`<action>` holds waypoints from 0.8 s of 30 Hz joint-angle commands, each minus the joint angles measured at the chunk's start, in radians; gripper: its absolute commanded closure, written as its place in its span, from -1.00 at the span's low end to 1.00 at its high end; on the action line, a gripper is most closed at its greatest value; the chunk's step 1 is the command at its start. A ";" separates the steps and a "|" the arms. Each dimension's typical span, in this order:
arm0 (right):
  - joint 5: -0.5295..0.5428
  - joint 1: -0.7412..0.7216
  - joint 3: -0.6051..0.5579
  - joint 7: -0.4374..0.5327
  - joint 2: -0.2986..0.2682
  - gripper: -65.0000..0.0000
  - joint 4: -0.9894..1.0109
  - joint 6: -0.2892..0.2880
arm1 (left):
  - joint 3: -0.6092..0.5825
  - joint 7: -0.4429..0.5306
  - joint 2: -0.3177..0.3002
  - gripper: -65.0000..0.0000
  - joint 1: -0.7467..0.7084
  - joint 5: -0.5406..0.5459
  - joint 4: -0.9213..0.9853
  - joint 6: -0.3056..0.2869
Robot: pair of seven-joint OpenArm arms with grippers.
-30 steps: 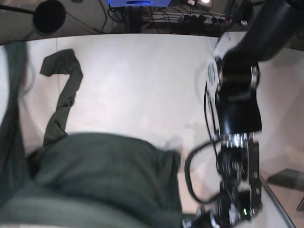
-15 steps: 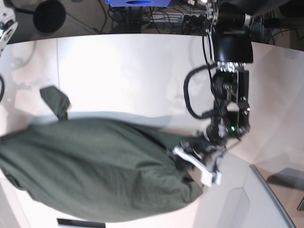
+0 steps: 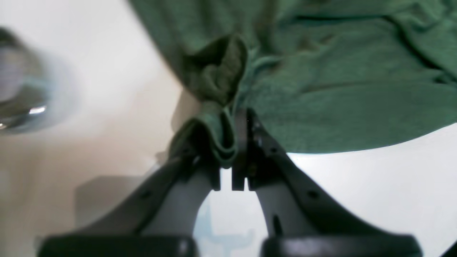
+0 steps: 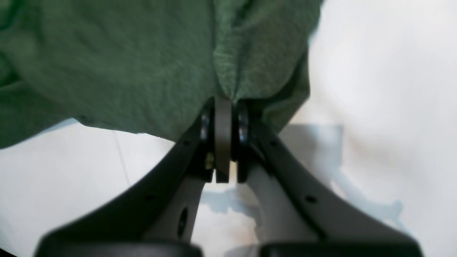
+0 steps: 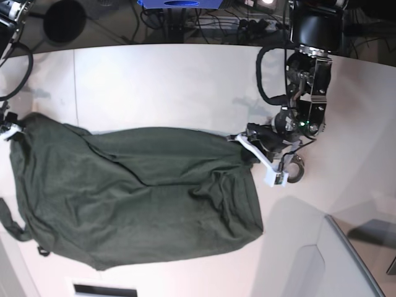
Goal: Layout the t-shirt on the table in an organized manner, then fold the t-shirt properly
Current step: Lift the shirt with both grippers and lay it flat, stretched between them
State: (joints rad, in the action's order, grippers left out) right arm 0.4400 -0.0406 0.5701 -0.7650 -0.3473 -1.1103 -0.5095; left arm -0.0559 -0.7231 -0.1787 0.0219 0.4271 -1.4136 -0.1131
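Observation:
The dark green t-shirt (image 5: 136, 198) lies stretched wide across the white table (image 5: 161, 86), wrinkled and slightly bunched toward its right end. My left gripper (image 5: 242, 143) is shut on the shirt's right upper corner; in the left wrist view its jaws (image 3: 230, 142) pinch a fold of the green cloth (image 3: 339, 89). At the base view's left edge my right gripper (image 5: 8, 131) is shut on the opposite upper corner. In the right wrist view, the cloth (image 4: 125, 60) fans out from the closed tips (image 4: 224, 103).
A small metal ring (image 5: 296, 170) lies on the table just beside the left gripper, blurred in the left wrist view (image 3: 18, 103). Cables and a dark round object (image 5: 64, 20) sit beyond the far edge. A grey panel (image 5: 352, 260) stands at the bottom right.
The shirt, earlier bunched and held up close to the camera, now lies spread across the table. Both arms have moved down and away from the camera, still gripping the cloth.

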 commanded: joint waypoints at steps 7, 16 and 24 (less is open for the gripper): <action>0.010 -0.055 0.008 -0.015 -0.114 1.00 -0.050 -0.004 | 0.006 0.015 -0.035 1.00 0.043 0.014 -0.076 -0.009; 0.016 0.006 0.061 -0.133 -0.109 0.99 -0.233 0.035 | 0.070 0.013 -0.049 1.00 0.043 0.040 -0.088 -0.009; 0.012 0.080 0.207 -0.362 -0.048 0.99 -0.416 0.033 | 0.130 -0.112 -0.074 1.00 0.025 0.187 -0.174 -0.009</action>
State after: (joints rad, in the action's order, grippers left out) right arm 0.4618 0.0387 0.7719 -1.1252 -0.3889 -1.5135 -0.4778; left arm 0.0696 -0.8501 -0.2440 0.0391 0.6170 -1.5715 -0.1284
